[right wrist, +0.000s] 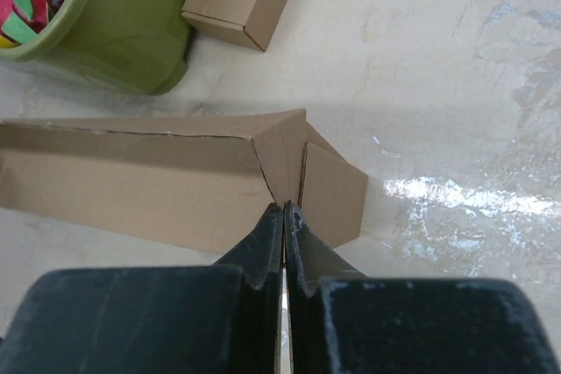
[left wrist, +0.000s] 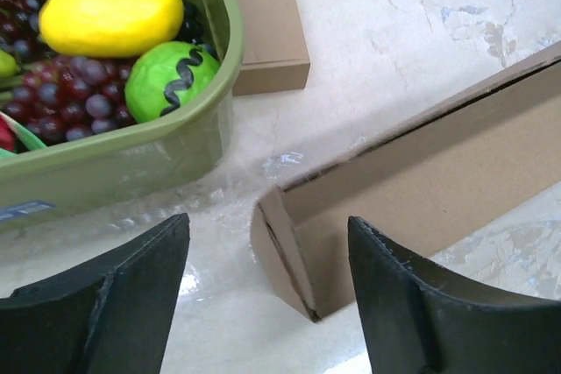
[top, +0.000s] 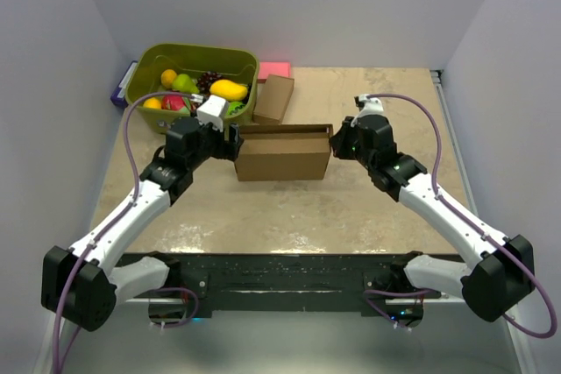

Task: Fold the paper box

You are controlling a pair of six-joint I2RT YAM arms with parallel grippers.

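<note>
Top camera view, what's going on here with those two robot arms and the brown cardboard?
Two robot arms are folding a large plain brown cardboard mailer box in the middle of the table. It is partly formed, with its long walls standing and the top open. The left hand is open, its fingers either side of the box's left end corner without gripping it. The right hand is shut, its tips at the folded flap on the right end.
</note>
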